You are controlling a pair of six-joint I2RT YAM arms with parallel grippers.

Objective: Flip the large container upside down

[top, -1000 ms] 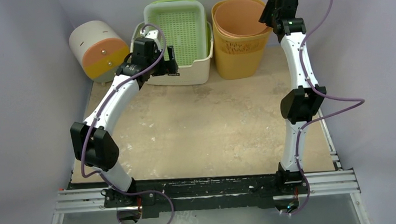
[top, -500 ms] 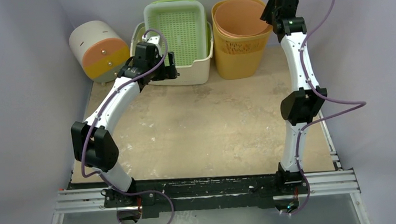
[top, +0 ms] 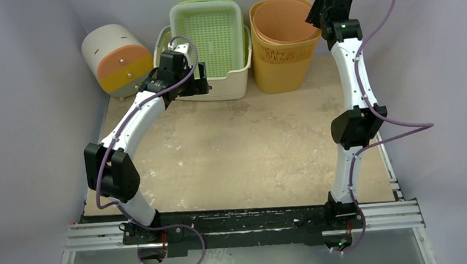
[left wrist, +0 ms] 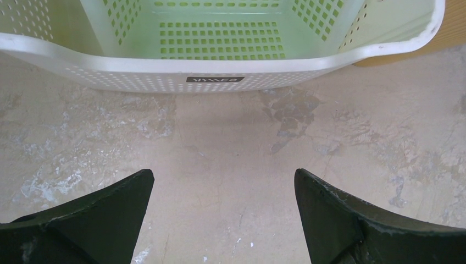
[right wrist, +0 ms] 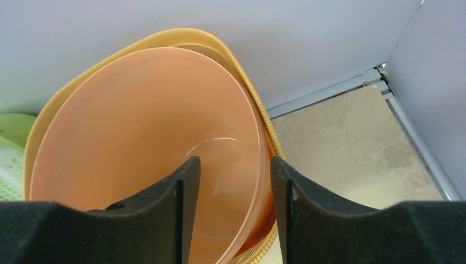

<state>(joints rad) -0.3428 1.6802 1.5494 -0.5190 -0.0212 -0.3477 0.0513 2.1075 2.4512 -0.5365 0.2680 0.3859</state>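
My right pincer [right wrist: 233, 162] hangs half open, empty, above the bin's [right wrist: 137, 121] rim. My left pincer [left wrist: 222, 173] gapes wide, farther off.

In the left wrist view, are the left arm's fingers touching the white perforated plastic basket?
No, the left fingers stand open with bare table between them and the white perforated plastic basket.

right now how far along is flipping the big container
Nothing is flipped yet: the orange bin stands upright, mouth up. In hand: the right gripper is open over its rim; the left gripper is open before the white basket. Left: grip and invert.
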